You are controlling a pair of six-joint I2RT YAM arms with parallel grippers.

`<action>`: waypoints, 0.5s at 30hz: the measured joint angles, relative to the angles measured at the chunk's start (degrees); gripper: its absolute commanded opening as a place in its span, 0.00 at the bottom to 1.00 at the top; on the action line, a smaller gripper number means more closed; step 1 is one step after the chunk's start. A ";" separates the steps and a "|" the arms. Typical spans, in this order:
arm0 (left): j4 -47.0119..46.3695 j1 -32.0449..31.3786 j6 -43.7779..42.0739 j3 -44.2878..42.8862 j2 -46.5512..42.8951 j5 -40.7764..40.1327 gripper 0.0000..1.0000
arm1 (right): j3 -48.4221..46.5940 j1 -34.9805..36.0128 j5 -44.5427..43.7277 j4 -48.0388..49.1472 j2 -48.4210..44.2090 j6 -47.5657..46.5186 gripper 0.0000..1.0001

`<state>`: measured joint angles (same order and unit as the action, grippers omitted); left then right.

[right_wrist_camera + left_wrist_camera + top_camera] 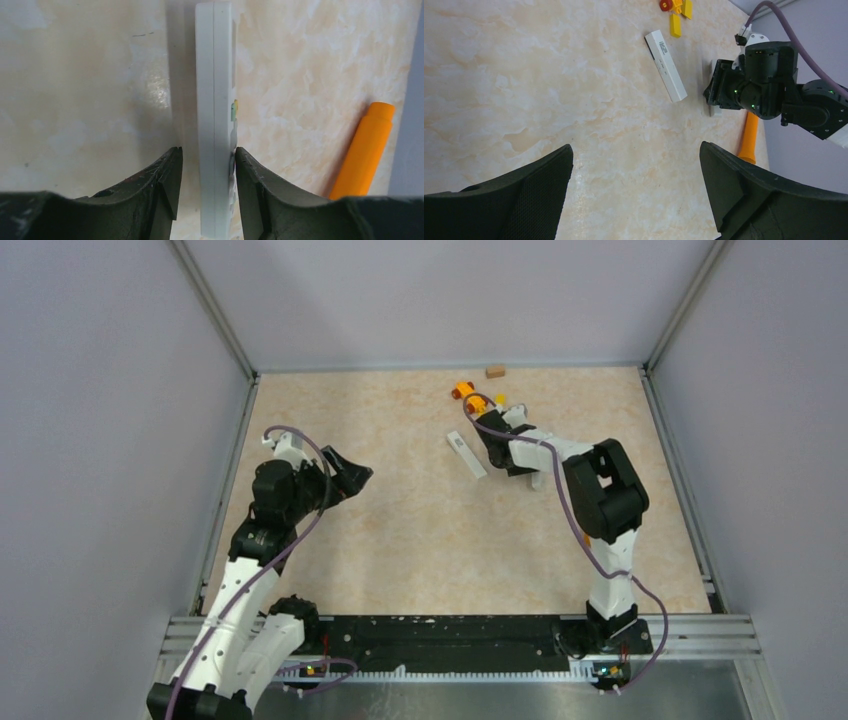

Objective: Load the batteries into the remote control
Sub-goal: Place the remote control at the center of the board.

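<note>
**Claws over the table: left idle, right astride the remote**

Black ridged fingers of the left claw [636,149] fill the near edge of its own view. They are spread as wide as they go, hold nothing and hang above bare marbled beige table [400,540] on the left side.

Towards the far right lies a flat white plastic bar [665,65] with a small dark mark near its far end. It looks like the remote's long back cover, though I cannot be sure.

Just right of it, the right claw [207,152] is about half open around the long slim white plastic remote control [215,75]. The remote stands on its long edge with its coloured buttons facing right. The left finger stands clear of it with a visible gap. The right finger is at or touching the button face, so nothing is clamped.

An orange plastic marker [362,150] lies near on the right. Small yellow and orange toy pieces [676,15] sit at the far edge.

No batteries show in any view, and the battery bay is hidden. The step in hand looks like positioning the remote rather than loading it. The next move likely calls for laying the remote back-up without letting it topple, then finding the cells.
</note>
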<state>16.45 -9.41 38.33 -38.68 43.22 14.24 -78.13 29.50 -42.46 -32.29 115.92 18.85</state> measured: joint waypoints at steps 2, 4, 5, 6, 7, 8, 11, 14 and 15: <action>0.50 0.00 -0.31 -0.13 0.00 -0.24 0.99 | 0.00 0.07 2.10 0.09 -0.50 0.44 0.45; 1.18 0.00 -0.57 -0.33 0.00 -0.44 0.99 | 0.00 0.11 3.91 0.20 -0.90 0.92 0.44; 1.60 0.00 -0.66 -0.46 0.00 -0.46 0.99 | 0.00 0.11 4.96 0.17 -1.14 1.09 0.44; 1.79 0.00 -0.76 -0.57 0.00 -0.48 0.99 | 0.00 0.11 5.86 0.15 -1.38 1.33 0.44; 1.88 0.00 -0.81 -0.68 0.00 -0.66 0.99 | 0.02 0.11 7.06 0.09 -1.66 1.79 0.44; 1.99 0.00 -0.83 -0.76 0.00 -0.68 0.99 | 0.02 0.11 8.04 0.04 -1.95 2.08 0.45; 3.06 0.00 -0.96 -1.51 0.00 -1.27 0.99 | 0.63 0.24 10.95 -0.07 -3.45 2.89 0.48; 4.57 0.00 -1.09 -2.75 0.00 -1.86 0.99 | 1.95 0.48 13.22 -0.46 -6.93 3.41 0.54; 5.07 0.00 -1.14 -3.28 0.00 -2.03 0.99 | 2.36 0.48 13.79 -0.35 -8.46 3.45 0.55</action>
<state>21.52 -9.41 37.19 -41.95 43.22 12.21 -75.77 29.98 -28.67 -32.64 107.46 22.31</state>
